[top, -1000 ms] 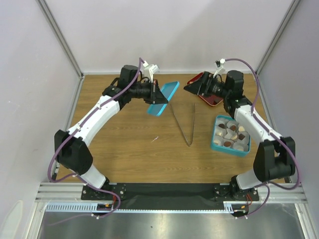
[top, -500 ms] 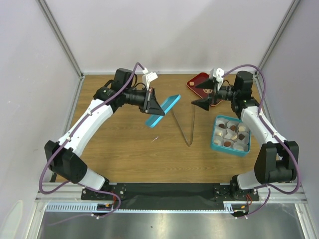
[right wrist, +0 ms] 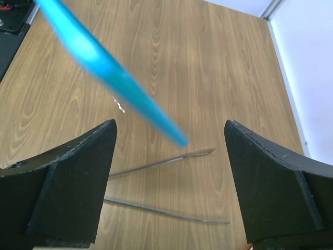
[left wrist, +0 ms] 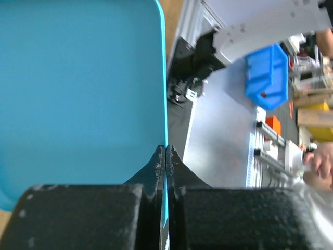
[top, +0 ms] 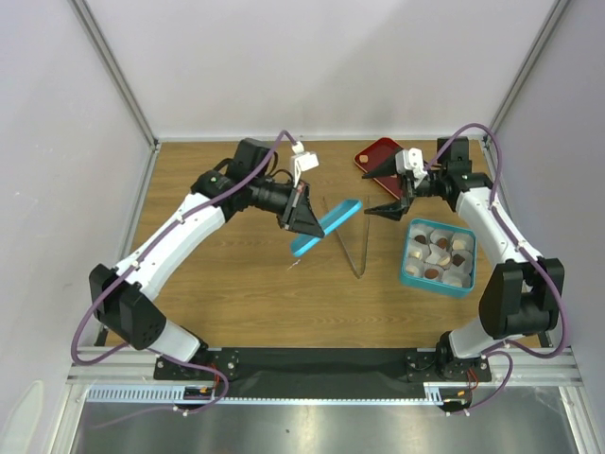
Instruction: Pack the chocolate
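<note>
teal lid (top: 333,219) carried toward centre, left hand (top: 307,216) clamped on it; right hand (top: 379,191) spread wide, nearer lid

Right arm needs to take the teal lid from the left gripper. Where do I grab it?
Its free end, opposite where the left gripper pinches it, approached from the right. The teal lid is held tilted, edge-on to the open right gripper, so closing across its thin flat faces should work.
</note>
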`<state>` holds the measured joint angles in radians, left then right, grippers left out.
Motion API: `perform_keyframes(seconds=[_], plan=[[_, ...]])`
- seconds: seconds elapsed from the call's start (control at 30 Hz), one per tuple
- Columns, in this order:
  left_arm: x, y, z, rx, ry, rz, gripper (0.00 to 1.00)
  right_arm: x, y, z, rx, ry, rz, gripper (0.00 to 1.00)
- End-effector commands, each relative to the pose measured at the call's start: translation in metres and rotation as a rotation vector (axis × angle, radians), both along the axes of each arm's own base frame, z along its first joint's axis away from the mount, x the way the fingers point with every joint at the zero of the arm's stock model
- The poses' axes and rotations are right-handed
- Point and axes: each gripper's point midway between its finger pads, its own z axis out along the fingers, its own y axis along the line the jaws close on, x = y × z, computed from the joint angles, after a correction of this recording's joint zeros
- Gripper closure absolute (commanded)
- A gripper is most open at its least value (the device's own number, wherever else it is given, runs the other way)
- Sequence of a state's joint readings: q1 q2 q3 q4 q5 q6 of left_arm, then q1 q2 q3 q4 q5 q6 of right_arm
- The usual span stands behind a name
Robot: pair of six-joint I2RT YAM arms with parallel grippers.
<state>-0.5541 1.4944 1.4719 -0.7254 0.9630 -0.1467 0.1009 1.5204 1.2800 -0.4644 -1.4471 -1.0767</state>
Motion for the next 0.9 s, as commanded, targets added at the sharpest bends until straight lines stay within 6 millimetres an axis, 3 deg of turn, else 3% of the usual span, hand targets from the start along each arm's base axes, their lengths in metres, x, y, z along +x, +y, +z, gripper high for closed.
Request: perform_keyframes(seconds=[0.0, 0.33, 0.5, 0.57, 0.63, 0.67, 0.7, 0.77, 0.8, 0.87], plan=[[-0.006, -0.009, 0.022, -0.076, -0.105, -0.093, 1.0, -0.01, 0.009, 0.02, 0.048, -0.08, 0.079, 0.11], [-0.007, -0.015, 0.027, -0.1, -0.146, -0.172, 1.0, -0.029, 0.024, 0.01, 0.069, -0.061, 0.15, 0.14], [-0.005, -0.017, 0.023, -0.094, -0.147, -0.225, 1.0, -0.028, 0.029, -0.004, 0.038, -0.035, 0.155, 0.19], [-0.004, -0.018, 0.02, -0.091, -0.147, -0.229, 1.0, -0.027, 0.03, 0.0, 0.037, -0.085, 0.162, 0.19], [-0.003, -0.018, 0.019, -0.093, -0.16, -0.237, 1.0, -0.03, 0.029, -0.008, 0.02, -0.024, 0.162, 0.29], [-0.003, -0.018, 0.019, -0.094, -0.163, -0.24, 1.0, -0.028, 0.03, -0.003, 0.023, -0.049, 0.166, 0.35], [-0.001, -0.018, 0.02, -0.094, -0.179, -0.241, 1.0, -0.033, 0.029, -0.006, 0.013, -0.034, 0.169, 0.47], [0.004, -0.02, 0.022, -0.09, -0.205, -0.236, 1.0, -0.032, 0.028, -0.013, 0.005, -0.018, 0.18, 0.59], [0.005, -0.02, 0.024, -0.092, -0.214, -0.237, 1.0, -0.039, 0.026, -0.007, -0.001, 0.032, 0.178, 0.63], [0.01, -0.021, 0.031, -0.098, -0.231, -0.225, 1.0, -0.031, 0.026, -0.008, 0.002, 0.0, 0.185, 0.7]])
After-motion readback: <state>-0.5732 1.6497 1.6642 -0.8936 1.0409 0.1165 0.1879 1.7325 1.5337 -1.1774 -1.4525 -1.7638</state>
